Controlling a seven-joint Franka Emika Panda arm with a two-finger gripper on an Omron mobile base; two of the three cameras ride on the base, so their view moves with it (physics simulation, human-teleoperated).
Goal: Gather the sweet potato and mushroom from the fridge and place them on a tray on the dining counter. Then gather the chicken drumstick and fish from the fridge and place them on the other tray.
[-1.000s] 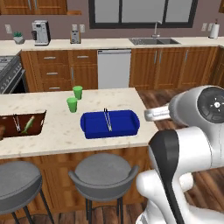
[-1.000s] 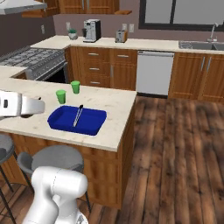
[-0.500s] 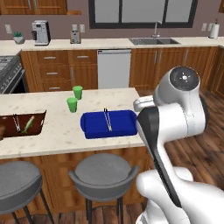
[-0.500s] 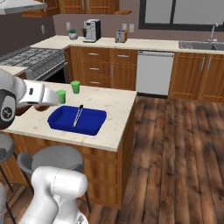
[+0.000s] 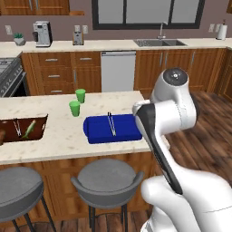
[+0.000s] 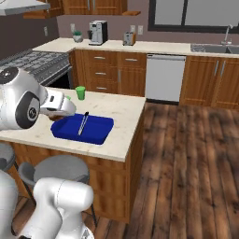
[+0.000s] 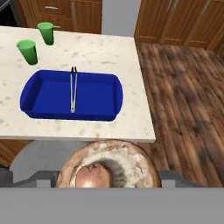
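A brown-capped mushroom (image 7: 107, 168) sits between my gripper's (image 7: 107, 177) fingers, which are shut on it, hovering over a stool just off the dining counter's (image 7: 109, 52) near edge. On the counter ahead lies a blue tray (image 7: 48, 94) with metal tongs (image 7: 73, 89) in it. In the right base view the gripper (image 6: 65, 109) hangs at the blue tray's (image 6: 100, 130) left end. A brown tray (image 5: 41, 122) with tongs and a green item rests further left on the counter. The fridge is out of view.
Two green cups (image 7: 27, 50) (image 7: 46, 33) stand behind the blue tray. Grey stools (image 5: 106, 176) (image 5: 16, 190) line the counter's near side. Wood floor lies open to the right (image 6: 186, 154). The wall counter with a sink (image 5: 158, 43) runs along the back.
The arm has swung round and carried the hand with the mushroom forward, toward the counter and the blue tray. Trays and cups have not moved.
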